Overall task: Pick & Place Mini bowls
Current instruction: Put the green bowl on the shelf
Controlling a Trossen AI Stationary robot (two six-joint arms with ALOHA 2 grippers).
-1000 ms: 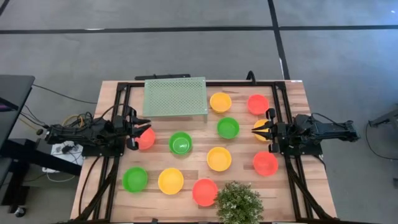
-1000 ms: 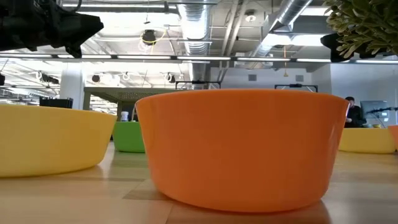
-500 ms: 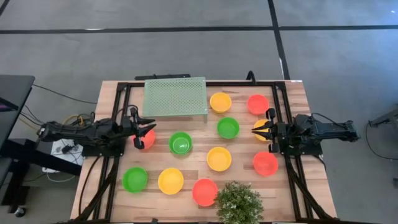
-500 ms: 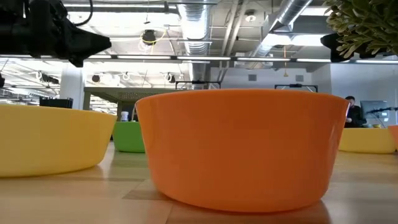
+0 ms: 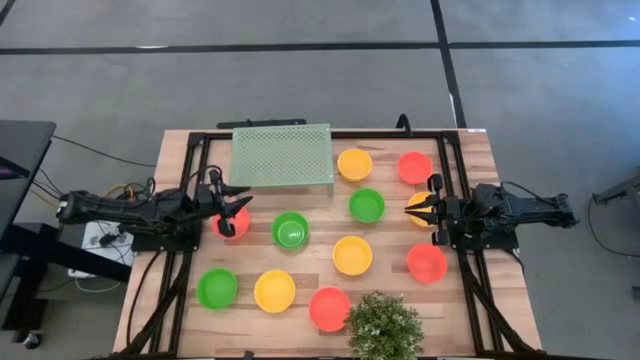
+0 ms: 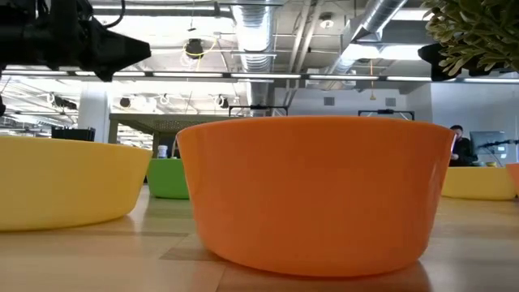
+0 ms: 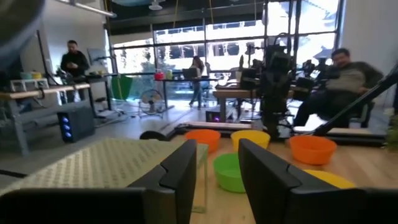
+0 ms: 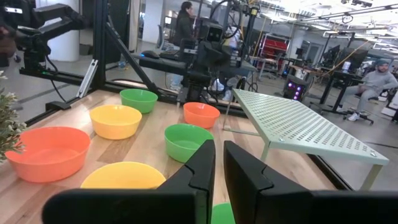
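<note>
Several mini bowls in green, yellow and red-orange sit on their bases across the wooden table [image 5: 470,150]. My left gripper [image 5: 236,206] hangs open above a red-orange bowl [image 5: 238,222] near the left side. Its fingers [image 7: 184,168] point level toward the table's middle with nothing between them. My right gripper [image 5: 414,210] waits shut over a yellow bowl [image 5: 417,203] at the right side, its fingers [image 8: 204,163] close together and empty. The green bowl [image 5: 290,230] lies just past the left gripper.
A pale green perforated stand [image 5: 282,155] occupies the far left-centre. A bushy potted plant [image 5: 384,328] stands at the near edge beside a red-orange bowl [image 6: 316,195]. Black frame rails [image 5: 195,170] run along both sides. People show in the room beyond the table.
My left gripper has moved a little toward the table's right, coming out further over the red-orange bowl. The bowls have stayed where they were.
</note>
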